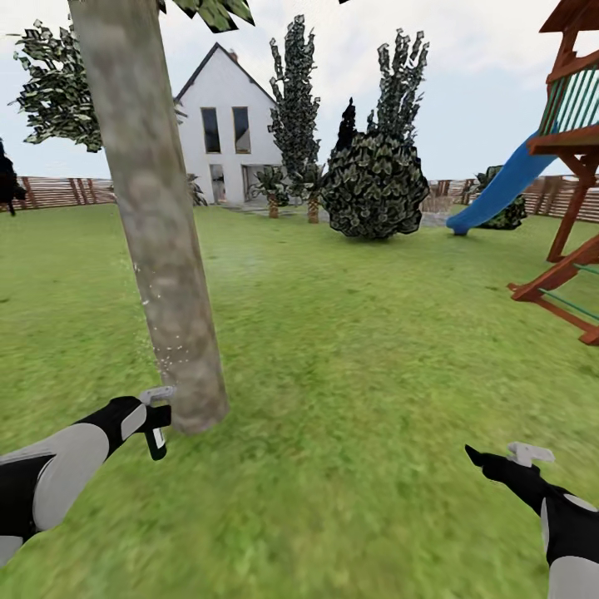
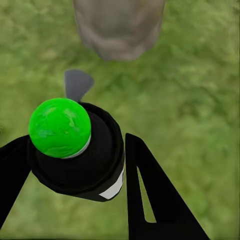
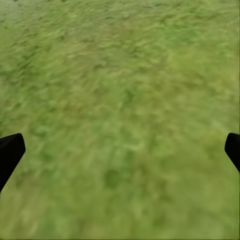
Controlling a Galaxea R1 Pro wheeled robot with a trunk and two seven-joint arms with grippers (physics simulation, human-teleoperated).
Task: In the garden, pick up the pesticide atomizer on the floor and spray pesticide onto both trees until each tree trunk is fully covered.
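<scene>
The left gripper (image 2: 75,165) has its jaws clenched on the pesticide atomizer (image 1: 155,422), held low just beside the base of the near tree's trunk (image 1: 158,225), while the right gripper (image 3: 120,150) hangs over bare lawn (image 3: 120,90) with jaws spread and nothing between them. I judge the spraying under way but far from done: whitish pesticide speckles (image 1: 162,345) dot only the lower left edge of this trunk, the rest looks bare, and a second tree remains. The trunk's far side is hidden, its crown is cut off, and I cannot tell which distant tree is the other target.
</scene>
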